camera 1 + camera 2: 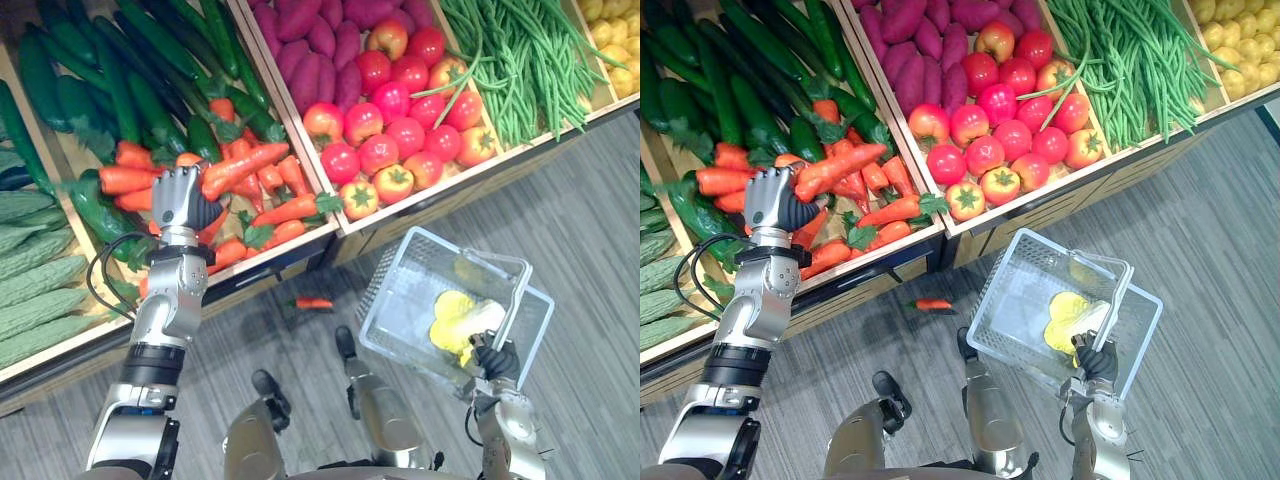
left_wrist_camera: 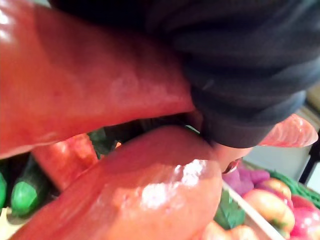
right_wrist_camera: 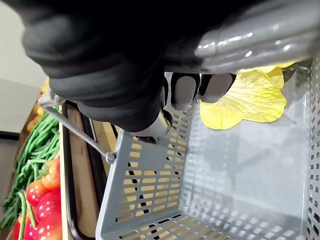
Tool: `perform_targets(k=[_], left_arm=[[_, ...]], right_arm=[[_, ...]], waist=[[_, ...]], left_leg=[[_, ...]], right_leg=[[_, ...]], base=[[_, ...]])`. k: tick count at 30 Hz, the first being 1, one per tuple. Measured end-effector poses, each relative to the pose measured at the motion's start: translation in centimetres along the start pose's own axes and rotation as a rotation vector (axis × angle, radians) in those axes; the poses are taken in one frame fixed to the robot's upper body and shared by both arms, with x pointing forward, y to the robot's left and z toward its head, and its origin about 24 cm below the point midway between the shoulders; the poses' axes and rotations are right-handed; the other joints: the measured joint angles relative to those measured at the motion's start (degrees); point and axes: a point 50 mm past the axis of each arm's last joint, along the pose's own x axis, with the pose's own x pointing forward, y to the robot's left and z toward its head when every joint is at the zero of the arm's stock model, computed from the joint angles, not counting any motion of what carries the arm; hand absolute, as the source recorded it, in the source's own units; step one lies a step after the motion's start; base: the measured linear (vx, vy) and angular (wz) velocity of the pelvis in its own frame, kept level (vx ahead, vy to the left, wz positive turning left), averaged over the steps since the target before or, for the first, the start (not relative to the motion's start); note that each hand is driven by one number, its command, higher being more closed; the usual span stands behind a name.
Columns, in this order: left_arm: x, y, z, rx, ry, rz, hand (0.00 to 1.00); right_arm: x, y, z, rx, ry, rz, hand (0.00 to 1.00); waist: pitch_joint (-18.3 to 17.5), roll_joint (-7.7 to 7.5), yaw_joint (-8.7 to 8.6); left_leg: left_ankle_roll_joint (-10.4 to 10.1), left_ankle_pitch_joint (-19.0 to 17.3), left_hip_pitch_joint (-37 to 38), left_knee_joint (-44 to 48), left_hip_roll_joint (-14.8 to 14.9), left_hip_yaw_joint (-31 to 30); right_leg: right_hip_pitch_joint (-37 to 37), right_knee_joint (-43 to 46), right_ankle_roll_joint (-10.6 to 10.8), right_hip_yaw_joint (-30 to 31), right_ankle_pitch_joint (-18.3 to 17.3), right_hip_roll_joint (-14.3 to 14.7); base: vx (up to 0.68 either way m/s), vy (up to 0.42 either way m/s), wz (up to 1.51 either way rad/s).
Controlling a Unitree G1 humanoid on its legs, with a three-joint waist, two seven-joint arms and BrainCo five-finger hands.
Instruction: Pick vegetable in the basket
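Basket [image 1: 400, 300] near crate [image 1: 520, 158] front edge

I have the stand [image 1: 480, 182] across the top of the frame: cucumbers [image 1: 100, 80] upper left, gourds [image 1: 30, 270] at the left edge, carrots [image 1: 265, 200] left of centre before the cucumbers, sweet potatoes [image 1: 320, 50] top centre with tomatoes [image 1: 400, 120] before them, and beans [image 1: 510, 60] upper right. My left hand [image 1: 178, 200] sits on the carrot heap, and a stray carrot [image 1: 312, 303] lies on the floor [image 1: 560, 220] at lower centre. At lower right the basket [image 1: 395, 300] hangs from my right hand [image 1: 497, 360], hooked round its handle [image 1: 515, 295], a leafy vegetable [image 1: 452, 318] inside.
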Motion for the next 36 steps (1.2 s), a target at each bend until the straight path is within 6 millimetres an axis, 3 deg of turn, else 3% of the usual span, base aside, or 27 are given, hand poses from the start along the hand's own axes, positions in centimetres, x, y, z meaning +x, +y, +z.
perform_targets(k=[5,9,14,18,21,26,27,28,29,30,31,32,33,34,36], left_arm=[[-1.9,0.7,1.7,-0.159,0.020,0.077,1.00],[-5.0,0.6,2.7,-0.327,0.074,0.096,1.00],[-7.9,1.6,3.6,-0.506,0.108,0.136,1.00],[-9.0,1.9,4.2,-0.562,0.102,0.138,1.00],[-9.5,1.8,4.8,-0.621,0.105,0.129,1.00],[-9.9,1.7,6.3,-0.736,0.079,0.107,1.00],[-9.9,1.7,6.6,-0.751,0.072,0.103,1.00],[-10.0,1.6,6.7,-0.759,0.068,0.098,1.00],[-9.9,1.6,6.7,-0.764,0.069,0.101,1.00],[-9.8,1.7,6.5,-0.763,0.072,0.107,1.00],[-9.8,1.7,6.4,-0.767,0.079,0.111,1.00],[-9.8,1.8,6.3,-0.771,0.085,0.112,1.00],[-9.8,1.6,6.1,-0.771,0.091,0.112,1.00],[-9.8,1.4,6.2,-0.777,0.096,0.105,1.00],[-9.8,-0.2,6.8,-0.802,0.105,0.035,1.00]], right_arm=[[-0.3,-0.4,-0.3,-0.006,0.013,-0.010,1.00],[-0.9,-1.2,-0.9,-0.014,0.037,-0.034,1.00],[-1.2,-2.7,-0.9,-0.007,0.038,-0.107,1.00],[-1.3,-2.9,-0.9,-0.008,0.037,-0.125,1.00],[-1.5,-3.2,-1.0,-0.012,0.043,-0.143,1.00],[-2.1,-2.2,1.1,-0.012,-0.041,-0.096,1.00],[-2.0,-1.7,1.7,-0.008,-0.067,-0.078,1.00],[-1.6,-1.1,2.1,0.001,-0.086,-0.057,1.00],[-1.4,-0.7,2.3,0.005,-0.093,-0.045,1.00],[-1.1,0.0,2.6,0.012,-0.103,-0.023,1.00],[-0.9,0.4,2.7,0.016,-0.108,-0.012,1.00],[-0.8,0.5,2.6,0.015,-0.106,-0.007,1.00],[-0.6,1.0,2.7,0.011,-0.106,0.012,1.00],[-0.4,1.2,2.7,0.005,-0.108,0.022,1.00],[0.2,2.3,2.8,-0.013,-0.101,0.070,1.00]], waist=[[-1.75,1.86,0.08],[-4.59,3.57,0.03],[-8.00,4.37,0.12],[-8.79,4.34,0.19],[-10.09,4.64,0.12],[-10.83,5.22,0.20],[-11.07,5.13,0.05],[-11.14,5.61,0.06],[-11.16,5.74,0.20],[-11.15,5.78,0.52],[-11.20,5.78,1.55],[-11.21,5.77,1.85],[-11.34,5.96,1.94],[-11.39,6.48,1.80],[-12.14,8.89,1.60]], left_leg=[[-0.02,0.07,0.96,-0.60,-0.55,-0.40],[-0.32,0.24,3.72,-2.95,-0.60,-0.18],[-0.55,0.32,6.56,-4.48,-1.33,0.77],[-0.96,-0.25,9.09,-4.31,-1.10,3.22],[-1.58,-2.33,10.36,-2.32,-0.02,6.34],[-1.99,-7.37,11.55,5.16,4.28,15.52],[-1.82,-7.87,12.18,5.78,5.05,19.03],[-1.69,-7.90,12.94,5.68,5.83,22.36],[-1.66,-7.89,13.56,5.62,6.23,24.21],[-1.66,-7.89,15.04,5.35,6.67,27.47],[-1.69,-7.88,17.10,4.79,6.51,30.19],[-1.85,-7.79,18.01,4.69,6.42,30.71],[-2.01,-7.71,19.36,4.74,6.56,30.98],[-2.02,-7.70,19.79,4.96,6.80,31.10],[-1.15,-7.18,20.33,12.81,12.23,30.69]], right_leg=[[0.69,-0.01,0.22,-0.17,-0.19,-0.25],[2.56,-0.14,0.33,-0.04,-0.28,0.05],[4.50,-0.77,1.05,0.92,-1.32,-0.28],[5.48,-0.43,1.39,3.49,-1.56,0.22],[5.19,0.73,1.98,6.71,-1.99,1.22],[2.13,3.21,2.40,13.99,-1.70,4.85],[0.54,2.85,0.63,10.01,-2.83,4.04],[-0.99,4.55,-2.54,-2.86,-4.50,0.90],[-1.80,5.84,-3.82,-11.30,-5.28,-1.28],[-2.60,9.36,-6.30,-26.49,-6.96,-5.88],[-1.97,12.69,-7.55,-37.98,-7.49,-9.94],[-1.40,13.52,-8.18,-41.58,-6.34,-11.05],[-1.47,14.61,-6.37,-42.69,-4.44,-11.16],[-1.96,15.15,-5.74,-41.46,-4.78,-10.40],[-2.15,14.43,-5.94,-37.03,-6.69,-5.63]], base=[[0.01,0.001,0.01],[0.04,0.006,-0.01],[0.00,0.002,-0.06],[-0.02,0.004,-0.32],[-0.03,0.007,-0.57],[-0.03,0.027,-1.03],[-0.06,0.050,-1.29],[-0.04,0.060,-1.33],[0.03,0.060,-1.43],[0.08,-0.007,-1.50],[0.10,-0.049,-1.49],[0.14,-0.143,-1.37],[0.14,-0.159,-0.99],[0.18,-0.210,-1.11],[0.21,-0.213,-1.26]])
